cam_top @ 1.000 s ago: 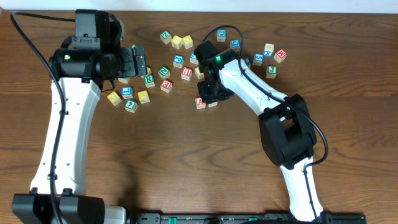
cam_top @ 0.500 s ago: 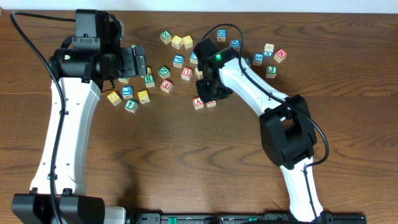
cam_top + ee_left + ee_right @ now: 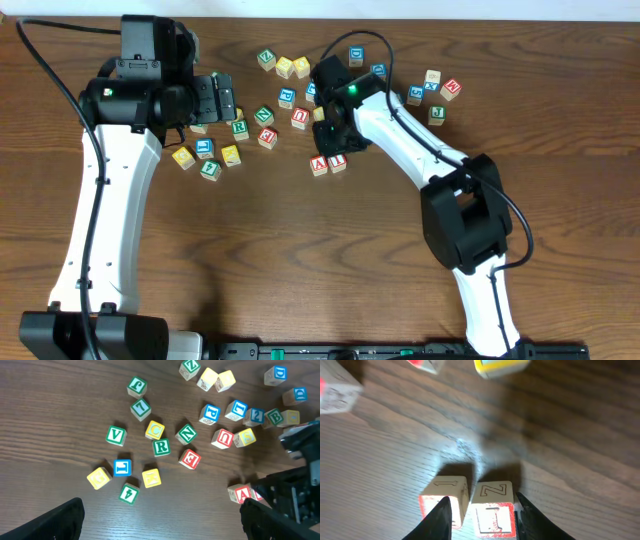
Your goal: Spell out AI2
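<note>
Since a second ago, my right arm [image 3: 410, 140] has drawn back toward the top of the overhead frame. The I cube [image 3: 338, 162] that its gripper partly covered now lies in plain sight. My left arm [image 3: 110, 190] has not shifted.

The brown wooden table [image 3: 300, 260] carries everything. My left arm runs up the left side of the overhead frame. My left gripper [image 3: 228, 100] points right with its fingers spread wide, holding nothing, beside the green and yellow cubes. My right gripper [image 3: 335, 145] sits at centre top, just above the pair of cubes. In the right wrist view its fingers [image 3: 527, 515] stand apart on either side of the I cube, and I cannot tell whether they touch it.

The A cube [image 3: 319, 165] sits just left of the I cube, side by side with it, below the main scatter. Among the blue cubes [image 3: 287, 97] in that scatter, I cannot read which one bears the 2.
</note>
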{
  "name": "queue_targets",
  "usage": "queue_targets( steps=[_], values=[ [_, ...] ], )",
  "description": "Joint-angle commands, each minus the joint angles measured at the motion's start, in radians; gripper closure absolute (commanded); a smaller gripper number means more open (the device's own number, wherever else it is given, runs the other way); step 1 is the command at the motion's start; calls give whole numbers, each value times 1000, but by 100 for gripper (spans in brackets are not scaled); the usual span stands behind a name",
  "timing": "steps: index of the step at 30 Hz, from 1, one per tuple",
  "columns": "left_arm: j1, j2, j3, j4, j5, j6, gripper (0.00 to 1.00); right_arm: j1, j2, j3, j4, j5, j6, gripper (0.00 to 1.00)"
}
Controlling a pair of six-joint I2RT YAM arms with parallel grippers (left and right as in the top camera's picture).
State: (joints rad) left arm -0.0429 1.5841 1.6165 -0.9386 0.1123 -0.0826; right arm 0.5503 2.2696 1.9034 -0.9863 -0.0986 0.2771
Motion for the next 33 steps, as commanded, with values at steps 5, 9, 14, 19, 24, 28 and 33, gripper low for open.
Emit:
queue_targets(
  steps=[5,9,14,19,24,28,33],
  values=[
    [49,-2,16,-2,-54,-10,2,40,-48,21,39,-58,-9,65],
    [90,-2,16,-2,-53,-40,2,92,-42,21,78,-58,-9,67],
    [112,-2,16,-6,-53,-55,2,142,-27,13,124,-57,-8,72],
    [112,-2,16,-15,-53,-55,2,160,11,13,127,13,58,76],
    [112,-2,16,-19,-53,-55,2,160,39,13,111,85,114,75],
    [112,-2,16,-19,-53,-55,2,160,49,13,94,119,138,71],
    [112,-2,16,-23,-53,-55,2,156,53,13,70,160,183,71]
  ],
)
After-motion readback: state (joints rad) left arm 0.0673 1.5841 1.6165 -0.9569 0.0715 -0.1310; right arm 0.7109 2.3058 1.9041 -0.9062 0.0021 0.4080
